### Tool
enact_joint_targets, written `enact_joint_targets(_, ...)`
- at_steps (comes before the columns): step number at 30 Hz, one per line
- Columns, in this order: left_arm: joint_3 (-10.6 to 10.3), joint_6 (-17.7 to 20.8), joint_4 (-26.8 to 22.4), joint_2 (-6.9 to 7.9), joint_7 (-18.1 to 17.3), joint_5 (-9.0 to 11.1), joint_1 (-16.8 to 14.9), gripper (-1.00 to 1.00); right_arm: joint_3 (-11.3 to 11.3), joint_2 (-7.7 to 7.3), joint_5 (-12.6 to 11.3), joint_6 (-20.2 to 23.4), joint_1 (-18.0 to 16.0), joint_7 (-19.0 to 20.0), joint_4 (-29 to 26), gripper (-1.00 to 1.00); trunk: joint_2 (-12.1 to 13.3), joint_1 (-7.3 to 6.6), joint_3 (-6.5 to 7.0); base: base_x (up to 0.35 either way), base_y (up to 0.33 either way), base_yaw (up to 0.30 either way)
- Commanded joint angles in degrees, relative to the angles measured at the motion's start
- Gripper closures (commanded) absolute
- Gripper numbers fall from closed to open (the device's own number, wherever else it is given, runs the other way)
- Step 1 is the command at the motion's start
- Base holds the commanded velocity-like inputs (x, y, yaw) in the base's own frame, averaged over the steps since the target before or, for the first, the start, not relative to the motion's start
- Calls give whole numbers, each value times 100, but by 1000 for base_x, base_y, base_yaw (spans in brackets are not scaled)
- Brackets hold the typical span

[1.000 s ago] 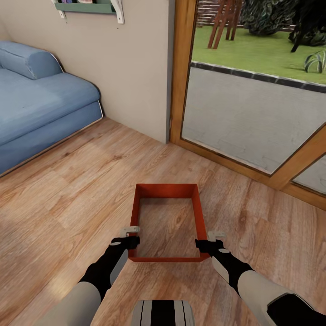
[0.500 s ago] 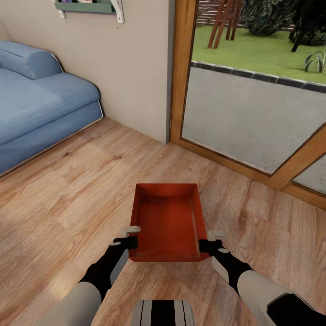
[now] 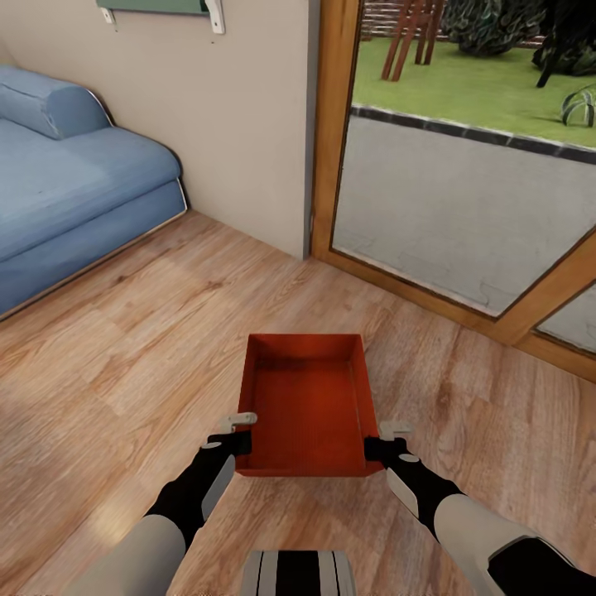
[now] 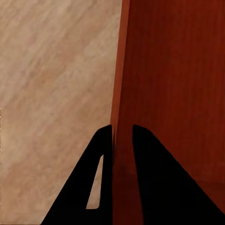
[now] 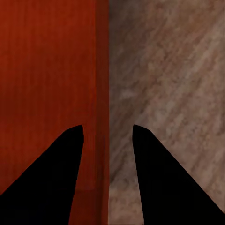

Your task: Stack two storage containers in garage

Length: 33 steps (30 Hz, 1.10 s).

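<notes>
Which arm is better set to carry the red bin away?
Left, though the carry likely needs both. The left end effector has its fingers tight against one wall of the bin. The right end effector straddles the opposite wall with gaps on both sides, so it should close first.

The storage container (image 3: 306, 406) at lower centre looks like smooth, matt red-orange plastic with plain walls. The floor (image 3: 124, 348) beneath it is light wood plank with visible grain and a faint sheen. At upper left, the sofa (image 3: 74, 190) is soft blue cloth. At right, the door frame (image 3: 335, 124) is warm varnished wood around clear glass.
</notes>
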Motion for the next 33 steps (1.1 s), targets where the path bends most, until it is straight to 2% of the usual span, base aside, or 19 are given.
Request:
enact_joint_targets(1, -13, 46, -15, 9, 68, -81, -3, 100, 77, -5, -138, -22, -1, 15, 43, 100, 42, 42, 15, 0, 0, 0)
enact_joint_targets(33, -12, 44, -15, 10, 63, -80, -3, 100, 69, -5, -138, -17, -1, 8, 42, 100, 1325, -661, 590, 0, 0, 0)
